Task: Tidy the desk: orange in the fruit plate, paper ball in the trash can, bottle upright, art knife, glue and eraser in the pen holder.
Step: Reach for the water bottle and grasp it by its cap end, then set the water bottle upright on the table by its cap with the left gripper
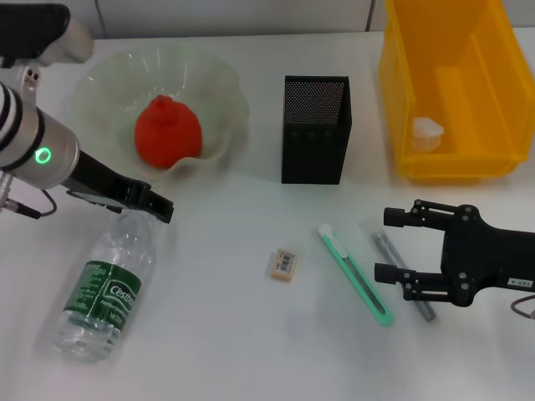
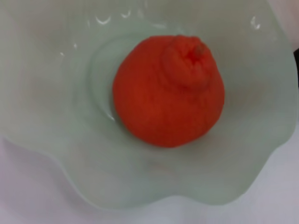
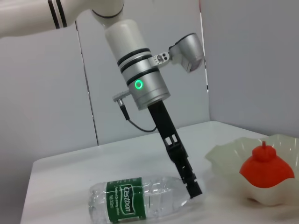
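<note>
The orange (image 1: 167, 131) lies in the pale glass fruit plate (image 1: 226, 79), and fills the left wrist view (image 2: 168, 93). The clear bottle (image 1: 107, 288) with a green label lies on its side at the front left. My left gripper (image 1: 160, 206) is shut, its tip over the bottle's cap end, as the right wrist view (image 3: 194, 186) also shows. My right gripper (image 1: 382, 245) is open, its jaws above the grey glue stick (image 1: 427, 311). The green art knife (image 1: 355, 274) and the eraser (image 1: 284, 264) lie on the table. The paper ball (image 1: 426, 129) is in the yellow trash can (image 1: 393, 92).
The black mesh pen holder (image 1: 315, 129) stands upright in the middle at the back, between the plate and the trash can. The white table (image 1: 226, 351) stretches to the front edge.
</note>
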You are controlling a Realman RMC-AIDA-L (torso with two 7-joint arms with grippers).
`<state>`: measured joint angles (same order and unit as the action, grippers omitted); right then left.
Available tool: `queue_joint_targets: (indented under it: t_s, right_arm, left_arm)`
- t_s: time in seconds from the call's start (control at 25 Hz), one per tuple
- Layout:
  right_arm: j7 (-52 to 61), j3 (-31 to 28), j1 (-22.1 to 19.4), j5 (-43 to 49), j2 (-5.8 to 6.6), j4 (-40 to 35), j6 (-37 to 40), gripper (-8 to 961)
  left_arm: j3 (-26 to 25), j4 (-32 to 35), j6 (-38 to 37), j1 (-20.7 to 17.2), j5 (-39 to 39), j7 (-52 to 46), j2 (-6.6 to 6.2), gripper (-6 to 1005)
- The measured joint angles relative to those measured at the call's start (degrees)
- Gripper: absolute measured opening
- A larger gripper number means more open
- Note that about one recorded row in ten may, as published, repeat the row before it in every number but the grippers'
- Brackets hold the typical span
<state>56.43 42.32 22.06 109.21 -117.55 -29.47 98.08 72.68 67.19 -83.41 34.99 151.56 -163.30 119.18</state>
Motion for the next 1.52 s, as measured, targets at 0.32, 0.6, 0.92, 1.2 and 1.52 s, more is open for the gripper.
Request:
queue_joint_targets:
  t_s: [0.32,0.6,0.92,1.2,1.52]
  right_arm:
    - [0.12,-0.17,-0.01,0.00,0.03,0.03,0.02,767]
    - [0.23,-0.33,-0.01,-0.17,0.04,0.58,0.01,767]
    - [0.89,-0.61,-0.06,-0.49,0.11,0.66,0.54,767]
    - [2.69,-1.21,0.05,-0.58,0.03,0.65,0.99,767]
    - [5.78,-2.60,1.07,-1.34,-0.42,0.59,3.16,767]
  left_arm:
    - [5.16,-0.15,1.42,-0.30,0.17,0.13,0.00,686]
    - [7.59,1.80,0.93,-1.40,-0.03,2.42,-0.04,460]
    - [1.51,6.39,-4.14,-4.62,-11.91,12.12,-0.54,449]
    - [-15.97,0.43,-11.53,-5.35,-25.07,29.53,-0.77,447]
    - [-24.87,-4.32,-16.77,-9.98,-38.15,50.22,-0.86,445]
